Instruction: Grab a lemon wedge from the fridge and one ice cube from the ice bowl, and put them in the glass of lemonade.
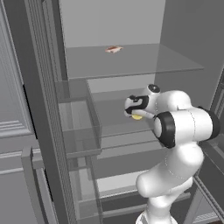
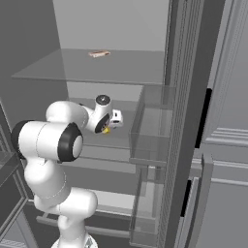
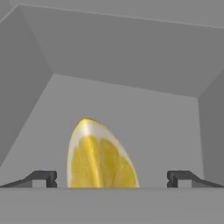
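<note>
Hand view: lemon wedge [image 3: 99, 159] up close, standing on its flat side w/ pointed tip up, pale rind on the upper left edge, yellow flesh facing cam. Sits between the two dark fingertips [image 3: 41, 178], nearer the left-hand tip than the right-hand one, clear gaps both sides. Jaws spread wide, not touching wedge, nothing gripped. Grey shelf floor beneath, grey back & side walls of fridge behind.

Left base view: fridge [image 1: 35, 87] open, arm reaching in from lower right at mid-shelf height. Gripper [image 1: 136, 114] low over the middle glass shelf [image 1: 109, 109], small yellow bit of wedge [image 1: 137, 117] peeking just under the hand. Whether wedge rests on shelf or sits slightly off it: can't tell here. Small flat pinkish-brown item [image 1: 114, 49] on upper glass shelf [image 1: 131, 61], well above & apart from gripper. Clear door bins [image 1: 81, 127] on left-hand door.

Right base view: same layout mirrored. Gripper [image 2: 107, 127] w/ wedge [image 2: 105, 130] as a yellow speck at its tip, over mid shelf. Pinkish-brown item [image 2: 99, 54] on upper shelf. Door bins [image 2: 152, 135] to the right of hand, apart from it.
</note>
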Controlling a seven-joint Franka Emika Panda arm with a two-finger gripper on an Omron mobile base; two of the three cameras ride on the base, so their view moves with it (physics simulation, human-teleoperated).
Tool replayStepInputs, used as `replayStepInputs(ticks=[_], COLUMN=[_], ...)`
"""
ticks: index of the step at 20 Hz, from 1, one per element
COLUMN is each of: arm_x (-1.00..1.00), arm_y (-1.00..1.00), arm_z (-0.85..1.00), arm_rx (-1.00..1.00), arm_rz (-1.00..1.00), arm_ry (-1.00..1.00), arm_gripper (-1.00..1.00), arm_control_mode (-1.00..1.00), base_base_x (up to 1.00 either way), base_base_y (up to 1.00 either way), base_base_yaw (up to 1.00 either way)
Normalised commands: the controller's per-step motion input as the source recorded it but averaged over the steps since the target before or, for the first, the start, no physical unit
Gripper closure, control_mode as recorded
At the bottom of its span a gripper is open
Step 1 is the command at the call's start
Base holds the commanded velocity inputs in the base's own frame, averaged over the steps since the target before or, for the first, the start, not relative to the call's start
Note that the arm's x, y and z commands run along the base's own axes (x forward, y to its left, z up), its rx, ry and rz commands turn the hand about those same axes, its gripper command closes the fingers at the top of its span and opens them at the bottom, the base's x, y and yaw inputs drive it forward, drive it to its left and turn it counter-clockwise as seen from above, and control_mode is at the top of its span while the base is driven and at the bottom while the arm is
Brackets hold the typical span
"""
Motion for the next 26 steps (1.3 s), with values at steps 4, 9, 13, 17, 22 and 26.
replayStepInputs(ticks=[4,9,13,17,22,26], arm_x=[0.00,-0.26,-0.23,0.00,0.01,0.00], arm_y=[0.04,0.00,0.00,0.06,0.04,0.02], arm_z=[-0.19,0.00,-0.05,-0.22,-0.06,0.00], arm_rx=[0.00,0.00,0.00,0.00,0.00,0.00], arm_rz=[0.00,0.00,0.00,0.01,0.00,0.00], arm_ry=[0.03,0.00,0.01,0.03,0.01,0.04], arm_gripper=[-1.00,-1.00,-1.00,-1.00,-1.00,-1.00], arm_control_mode=[-1.00,-1.00,-1.00,-1.00,-1.00,-1.00], base_base_x=[0.00,0.00,0.00,0.00,0.00,0.00], base_base_y=[0.00,0.00,0.00,0.00,0.00,0.00], base_base_yaw=[0.00,0.00,0.00,0.00,0.00,0.00])
